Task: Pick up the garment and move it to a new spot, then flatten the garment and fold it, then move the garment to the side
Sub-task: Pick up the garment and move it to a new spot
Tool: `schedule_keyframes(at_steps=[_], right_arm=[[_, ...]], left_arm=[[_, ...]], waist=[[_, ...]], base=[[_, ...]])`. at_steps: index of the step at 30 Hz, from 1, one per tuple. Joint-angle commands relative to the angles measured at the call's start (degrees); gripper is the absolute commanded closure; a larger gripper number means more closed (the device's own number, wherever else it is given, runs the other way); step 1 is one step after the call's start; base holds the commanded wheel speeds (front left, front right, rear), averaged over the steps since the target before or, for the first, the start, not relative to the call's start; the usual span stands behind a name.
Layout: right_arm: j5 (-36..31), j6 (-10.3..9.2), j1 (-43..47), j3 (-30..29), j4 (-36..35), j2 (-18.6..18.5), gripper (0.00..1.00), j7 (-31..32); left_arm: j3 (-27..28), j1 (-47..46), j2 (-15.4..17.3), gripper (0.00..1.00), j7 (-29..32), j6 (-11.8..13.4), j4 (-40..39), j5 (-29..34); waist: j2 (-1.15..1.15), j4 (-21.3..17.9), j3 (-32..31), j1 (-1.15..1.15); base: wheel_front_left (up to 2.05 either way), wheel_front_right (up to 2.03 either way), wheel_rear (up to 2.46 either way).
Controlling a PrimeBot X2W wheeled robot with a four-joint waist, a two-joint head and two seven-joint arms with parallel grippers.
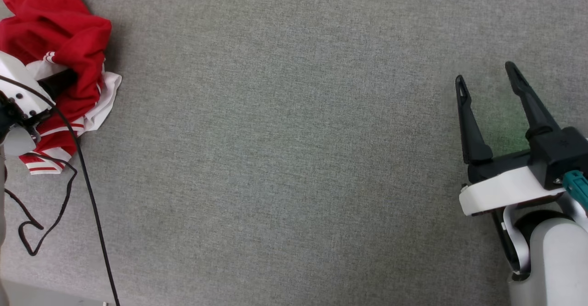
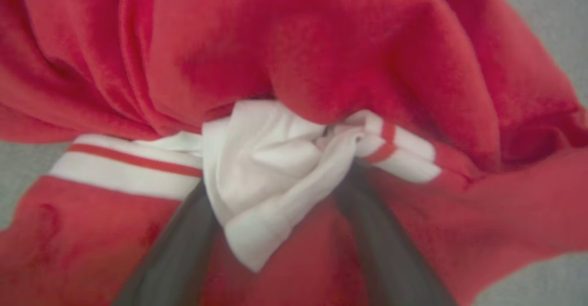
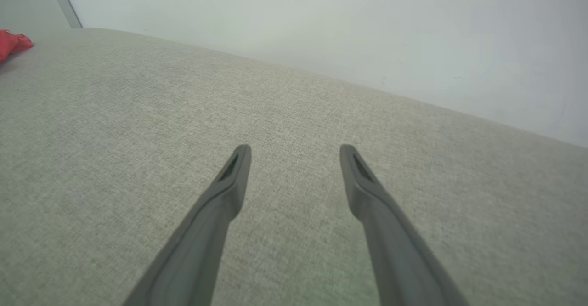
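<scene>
At your far left the garment (image 1: pixel 69 35) lies crumpled on the grey surface (image 1: pixel 285 159), cut off by the frame edge, with a black cable (image 1: pixel 87 191) trailing beside it. Your left gripper (image 2: pixel 275 184) is spread inside the heap — a white fold sits between its fingers (image 2: pixel 183 251), tips buried. Far right, your right gripper (image 1: pixel 484 72) stands spread, well apart from the garment.

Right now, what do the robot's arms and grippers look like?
The right gripper has two long black tapered fingers with slotted tips, on a black block with a white curved mount, a teal plug and a pale forearm. The left gripper has dark fingers too; its wrist housing is white with black cables.
</scene>
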Motion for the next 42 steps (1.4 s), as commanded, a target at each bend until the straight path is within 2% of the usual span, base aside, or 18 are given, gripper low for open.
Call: schedule_keyframes(at_steps=[1,2,6,14,22,30,37,42], right_arm=[[-0.3,-0.04,-1.2,-0.1,-0.2,-0.1,0.00,0.0],[-0.4,-0.04,-1.3,-0.2,-0.2,-0.1,0.00,0.0],[-0.6,-0.04,-1.3,-0.4,0.5,-0.1,0.00,-0.3],[1.5,-0.04,1.2,-0.8,2.9,-0.1,0.00,-1.8],[4.5,-0.04,4.8,-1.8,5.4,-0.1,0.00,-3.4],[6.9,-0.04,8.5,-3.3,6.4,-0.1,0.00,-4.3],[8.4,-0.04,11.3,-4.2,6.5,-0.1,0.00,-4.2],[9.8,-0.04,12.5,-4.7,6.3,0.0,0.00,-4.6]], left_arm=[[-1.9,4.2,-4.7,0.62,2.7,0.1,3.5,-0.4],[-2.0,4.4,-5.0,1.00,1.6,0.1,3.6,-0.5],[-2.7,4.6,-4.5,1.00,-4.2,0.1,2.4,0.1],[-3.4,3.8,-1.9,1.00,-25.8,0.1,-1.4,3.1],[-5.3,5.0,-1.2,1.00,-44.3,0.4,-4.3,8.1],[-5.4,8.8,-3.4,1.00,-50.6,1.9,-10.3,10.1],[-6.1,15.8,-6.4,1.00,-50.9,3.9,-22.2,10.4],[-9.4,21.4,-9.6,1.00,-48.1,4.7,-30.9,10.0]], waist=[[0.00,-0.1,0.2,0.00],[0.00,0.0,0.1,0.00],[0.00,0.5,-1.6,0.00],[0.00,1.9,-9.7,0.00],[0.00,2.2,-18.9,0.00],[0.00,0.4,-24.8,0.00],[0.00,-3.3,-27.5,0.00],[0.00,-6.8,-28.1,0.00]], base=[[0.00,0.00,0.00],[0.00,0.00,0.00],[0.00,0.00,0.00],[0.00,0.00,0.00],[0.00,0.00,0.00],[0.00,0.00,0.00],[0.00,0.00,0.00],[0.00,0.00,0.00]])
